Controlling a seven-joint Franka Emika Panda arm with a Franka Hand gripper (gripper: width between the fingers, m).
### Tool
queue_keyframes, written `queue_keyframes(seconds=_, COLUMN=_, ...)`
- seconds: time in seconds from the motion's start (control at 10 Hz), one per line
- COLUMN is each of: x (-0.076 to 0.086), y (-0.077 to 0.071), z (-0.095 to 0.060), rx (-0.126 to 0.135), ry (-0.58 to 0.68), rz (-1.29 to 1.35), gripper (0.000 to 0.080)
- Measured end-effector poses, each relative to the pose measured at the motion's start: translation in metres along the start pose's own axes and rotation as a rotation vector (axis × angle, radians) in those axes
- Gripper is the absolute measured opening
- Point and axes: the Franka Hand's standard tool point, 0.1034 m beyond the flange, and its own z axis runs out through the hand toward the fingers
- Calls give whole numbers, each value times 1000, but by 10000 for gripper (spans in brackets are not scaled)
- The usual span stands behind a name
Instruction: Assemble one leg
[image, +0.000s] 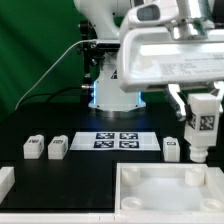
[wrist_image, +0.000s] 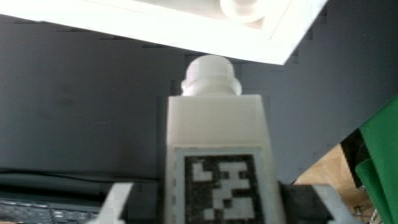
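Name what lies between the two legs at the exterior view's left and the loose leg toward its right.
Only the marker board, lying flat, between the pair's inner leg and the loose leg. The exterior view shows it.

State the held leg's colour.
The leg is white with a black-and-white square tag; clearest in the wrist view.

A flat matte black table (image: 80, 185) carries everything. Toward the exterior view's left lie two small white plastic tagged blocks, the first leg block (image: 33, 148) and the second leg block (image: 58, 148), just beside each other. The thin flat white marker board (image: 120, 140) lies mid-table, and a third leg block (image: 171, 149) stands near its right end. A large white square tray-like piece (image: 165, 190) fills the front right. A white part (image: 5, 180), cut off by the frame, sits at the front left.
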Motion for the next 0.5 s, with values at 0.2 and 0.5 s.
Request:
queue_keyframes(seconds=0.2, x=-10, y=-8, z=24, rx=14, ry=-10, rz=2, gripper=290)
queue_keyframes(seconds=0.5, x=-30, y=-25, z=51, rx=26, ry=-4, rz=-1, gripper=290)
